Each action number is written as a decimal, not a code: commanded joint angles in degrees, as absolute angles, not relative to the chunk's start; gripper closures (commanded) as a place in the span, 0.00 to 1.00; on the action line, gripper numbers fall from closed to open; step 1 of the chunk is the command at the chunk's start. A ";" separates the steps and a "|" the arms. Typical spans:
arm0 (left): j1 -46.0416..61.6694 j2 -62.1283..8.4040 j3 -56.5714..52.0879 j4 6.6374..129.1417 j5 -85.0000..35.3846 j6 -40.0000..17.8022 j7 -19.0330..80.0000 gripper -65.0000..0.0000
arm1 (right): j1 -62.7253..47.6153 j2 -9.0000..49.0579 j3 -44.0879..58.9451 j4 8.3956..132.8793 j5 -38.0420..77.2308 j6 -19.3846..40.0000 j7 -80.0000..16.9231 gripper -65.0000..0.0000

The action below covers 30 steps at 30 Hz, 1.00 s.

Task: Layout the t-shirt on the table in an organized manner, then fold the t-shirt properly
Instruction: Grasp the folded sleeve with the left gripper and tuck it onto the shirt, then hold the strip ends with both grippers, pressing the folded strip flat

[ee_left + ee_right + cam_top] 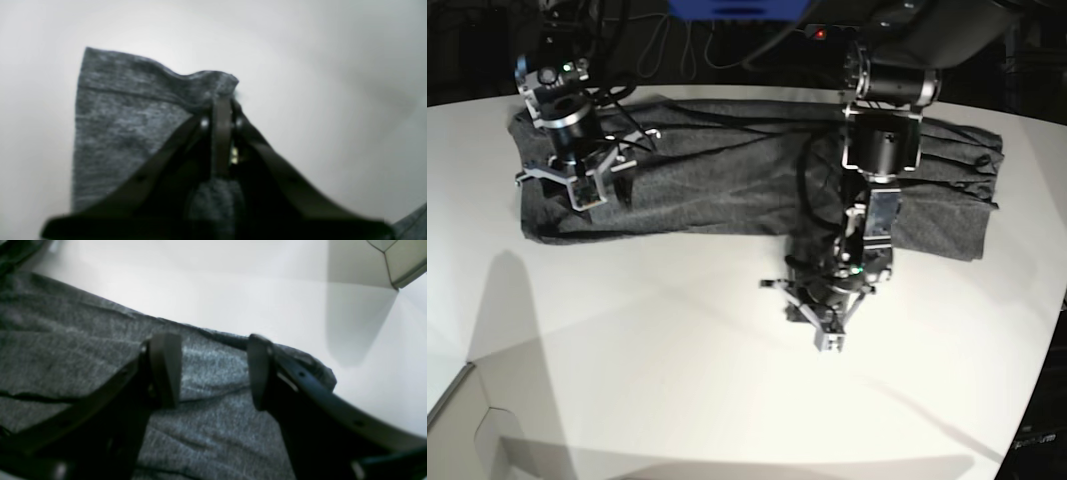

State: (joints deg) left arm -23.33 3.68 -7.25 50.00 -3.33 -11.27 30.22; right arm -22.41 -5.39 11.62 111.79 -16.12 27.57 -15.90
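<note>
The dark grey t-shirt point(727, 180) lies spread across the far part of the white table point(657, 340). One sleeve point(126, 126) reaches toward the near side. My left gripper point(222, 100) is shut on the hemmed end of that sleeve, and it shows in the base view point(827, 328) below the shirt's body. My right gripper point(213, 373) stands open high above the shirt with nothing between its fingers point(165, 370). In the base view the right gripper point(579, 188) hovers over the shirt's left end.
A pale flat panel with a raised rim point(472, 425) sits at the table's near left corner and also shows in the right wrist view point(405, 260). Cables and dark equipment point(677, 40) line the back. The table's curved edge point(1052, 330) runs down the right.
</note>
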 commanded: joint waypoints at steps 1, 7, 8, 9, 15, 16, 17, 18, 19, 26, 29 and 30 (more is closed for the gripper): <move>-23.52 3.21 -8.40 52.35 -2.07 -10.07 31.96 1.00 | -22.11 -5.32 11.65 112.66 -15.43 27.47 -14.37 0.50; -18.68 3.21 -15.52 72.13 -3.30 -10.15 40.84 1.00 | -22.02 -5.32 11.65 112.66 -15.43 27.47 -14.37 0.50; -17.80 2.95 -16.40 75.56 -4.88 -10.15 42.51 1.00 | -21.93 -5.32 11.56 112.66 -15.43 27.47 -14.37 0.50; -16.66 2.86 -17.27 78.73 -6.73 -10.15 44.26 1.00 | -21.93 -5.32 11.56 112.66 -15.43 27.47 -14.37 0.50; -10.07 -3.21 -24.13 91.30 -18.86 -10.07 50.51 1.00 | -21.85 -5.32 11.30 112.66 -15.43 27.47 -14.37 0.50; -8.84 -4.26 -25.54 92.53 -20.79 -10.07 50.77 1.00 | -21.85 -5.32 11.21 112.66 -15.43 27.47 -14.37 0.50; -7.52 -5.05 -26.86 93.41 -22.64 -10.07 50.77 1.00 | -21.85 -5.41 11.21 112.66 -15.43 27.47 -14.37 0.50; -6.29 -5.76 -28.26 94.11 -24.48 -10.07 50.68 1.00 | -21.85 -5.49 11.21 112.66 -15.43 27.47 -14.37 0.50; -4.79 -6.90 -30.29 94.55 -26.42 -10.07 50.68 1.00 | -21.85 -5.49 11.21 112.66 -15.43 27.47 -14.37 0.50; 1.80 -10.24 -40.04 93.76 -36.44 -10.07 50.33 1.00 | -21.93 -5.58 11.12 112.66 -15.43 27.47 -14.37 0.50; 2.95 -10.51 -41.19 91.38 -37.41 -10.15 50.24 1.00 | -22.11 -5.58 11.12 112.66 -15.34 27.47 -14.37 0.50; 3.21 -10.51 -41.19 90.59 -37.41 -10.15 50.15 1.00 | -22.11 -5.58 11.12 112.66 -15.34 27.47 -14.37 0.50</move>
State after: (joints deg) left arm 3.46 -9.80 -41.12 89.78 -36.34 -9.65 51.00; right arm -22.26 -5.58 11.14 111.74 -16.10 27.57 -15.88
